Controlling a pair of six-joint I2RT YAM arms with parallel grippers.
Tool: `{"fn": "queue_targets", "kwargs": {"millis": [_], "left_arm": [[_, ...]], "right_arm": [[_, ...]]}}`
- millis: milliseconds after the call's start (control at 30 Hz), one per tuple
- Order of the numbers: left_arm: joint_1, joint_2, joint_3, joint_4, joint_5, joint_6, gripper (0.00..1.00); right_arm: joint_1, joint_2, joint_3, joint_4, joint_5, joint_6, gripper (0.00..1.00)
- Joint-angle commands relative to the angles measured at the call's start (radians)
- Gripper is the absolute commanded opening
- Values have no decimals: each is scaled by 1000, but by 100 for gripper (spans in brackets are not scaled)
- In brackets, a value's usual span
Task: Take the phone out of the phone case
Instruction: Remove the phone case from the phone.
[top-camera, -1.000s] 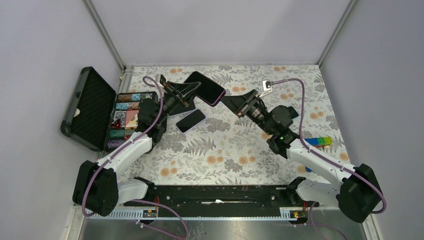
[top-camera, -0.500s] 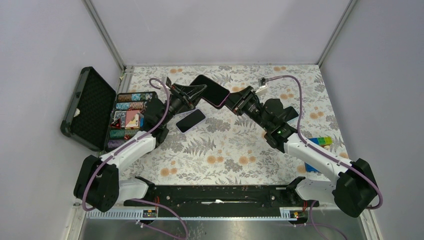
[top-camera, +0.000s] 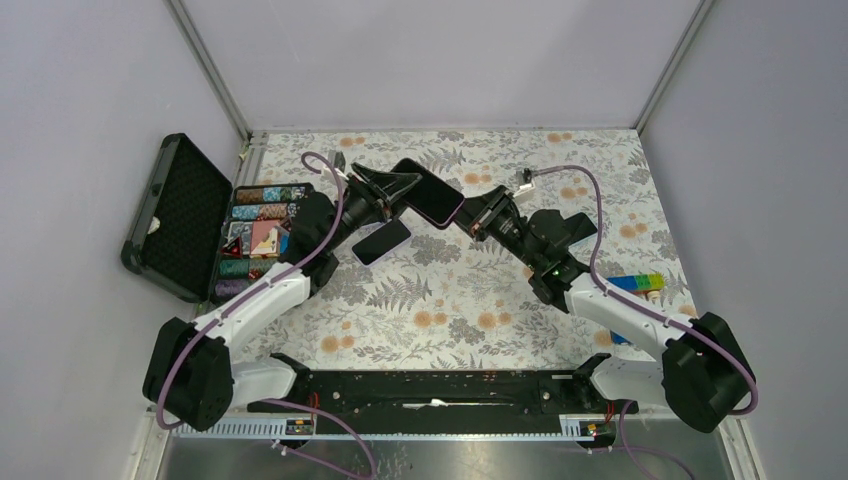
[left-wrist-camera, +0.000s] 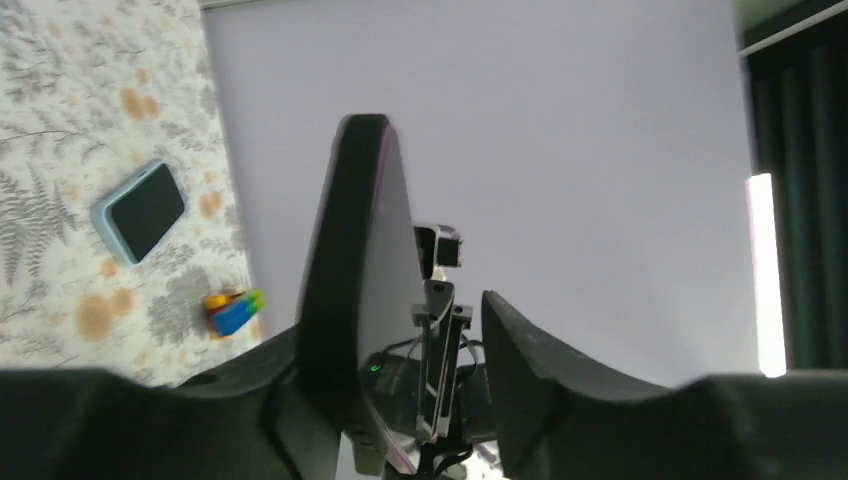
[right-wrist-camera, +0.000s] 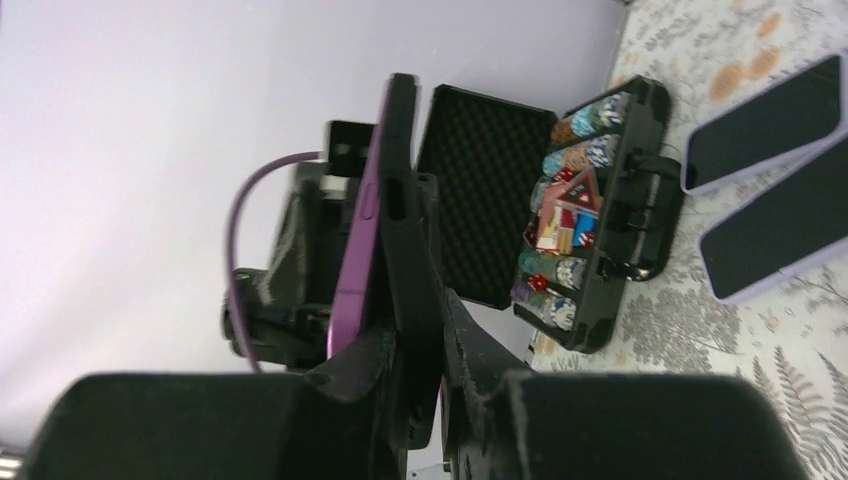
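at far left sits an open black box (top-camera: 180, 215). right of it the left gripper (top-camera: 408, 188) is released, one finger clear of the phone (top-camera: 430, 192) in its purple case (right-wrist-camera: 352, 260), raised at upper centre; the right gripper (top-camera: 465, 212) clenches the phone's other end.

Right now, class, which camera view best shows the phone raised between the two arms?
Top external: the raised phone shows its whole dark face and pink rim. The left wrist and right wrist views show it only edge-on, as a thin slab.
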Motion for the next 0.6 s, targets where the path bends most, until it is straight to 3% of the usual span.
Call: {"fn": "queue_targets", "kwargs": {"millis": [0,133,267,567], "left_arm": [[-33,-61,93,-205,-14,230,62],[-16,-38,37,-214,43,269,85],[5,-1,-10,-244,100,340,98],[-12,-213,-67,-604,-185,617,99]], "right_arm": [[-17,-40,-34,36,-11,-19,0],[-46,-102,-44,-118,1,-98,0],[-77,-151,-92,-165,-6,-126,0],[-92,-175,-148,-227,8,-119,0]]}}
